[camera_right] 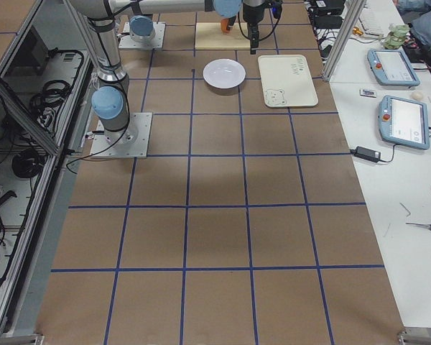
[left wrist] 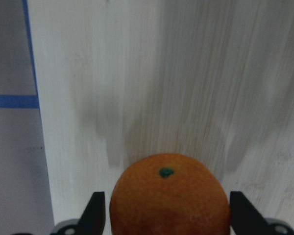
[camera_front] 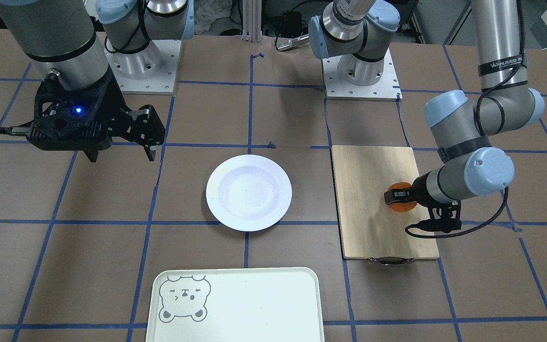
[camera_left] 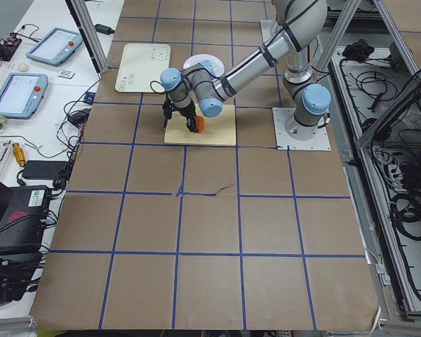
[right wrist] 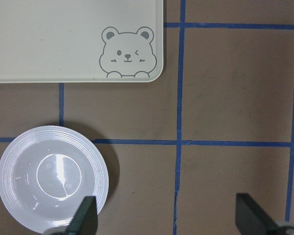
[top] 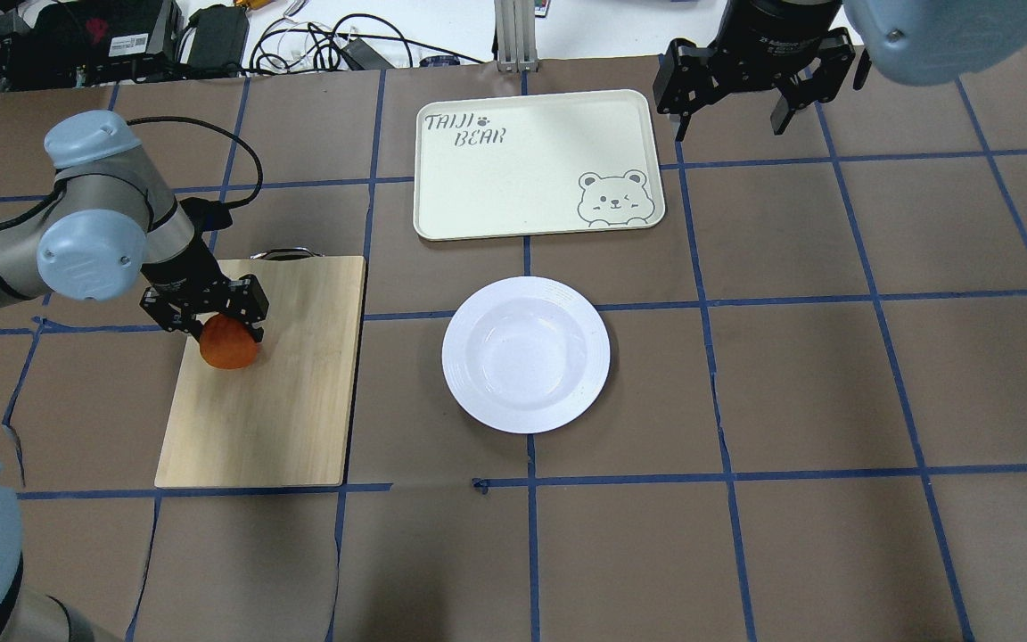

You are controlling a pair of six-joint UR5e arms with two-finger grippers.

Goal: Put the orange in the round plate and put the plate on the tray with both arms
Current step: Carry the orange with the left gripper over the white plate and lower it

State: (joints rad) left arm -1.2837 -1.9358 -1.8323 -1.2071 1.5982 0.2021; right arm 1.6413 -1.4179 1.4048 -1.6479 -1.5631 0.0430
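The orange (left wrist: 169, 196) sits on the bamboo cutting board (top: 282, 401), and my left gripper (top: 210, 321) is shut on it, a finger pressed against each side. I cannot tell whether the orange is lifted off the board. The round plate (top: 526, 354) lies empty at the table's middle, between the board and my right arm's side. Beyond it lies the empty tray (top: 522, 169) with its bear drawing. My right gripper (top: 731, 125) hovers open above the table beside the tray's bear corner, holding nothing; its wrist view looks down on the plate (right wrist: 51, 178) and the tray (right wrist: 63, 39).
The cutting board's metal handle (camera_front: 390, 260) points toward the tray's side of the table. Brown paper with blue tape lines covers the table. Cables and boxes (top: 121, 36) lie past the far edge. Both arm bases (camera_front: 359, 71) stand at the robot's edge.
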